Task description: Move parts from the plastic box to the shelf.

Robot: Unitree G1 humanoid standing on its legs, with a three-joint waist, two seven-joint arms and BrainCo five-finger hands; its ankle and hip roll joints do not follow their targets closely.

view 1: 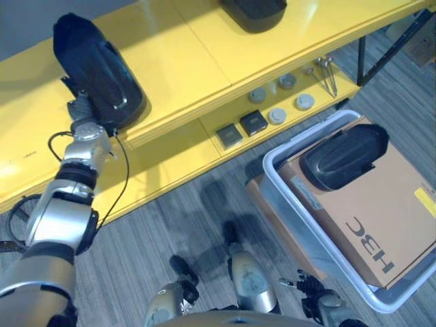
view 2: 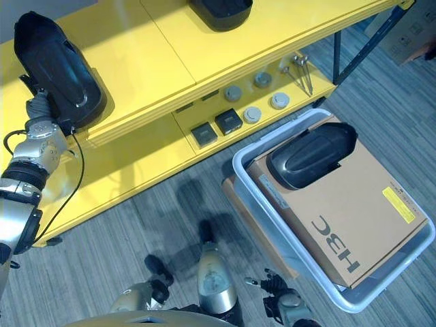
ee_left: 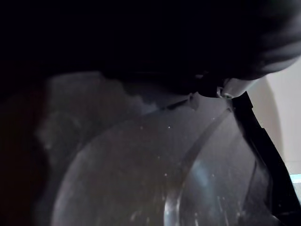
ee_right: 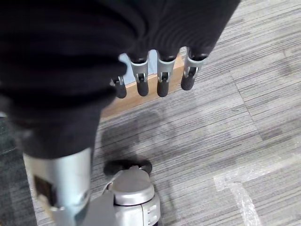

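A brown cardboard box [view 2: 354, 218] sits above grey striped carpet [view 2: 136, 225].

Left arm raised; right hand [ee_right: 155, 70] seemingly relaxed.

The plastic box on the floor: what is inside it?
Inside the plastic box lies a cardboard box that takes up most of it, with one black part resting on top. Whatever lies beneath the cardboard is covered and cannot be seen.
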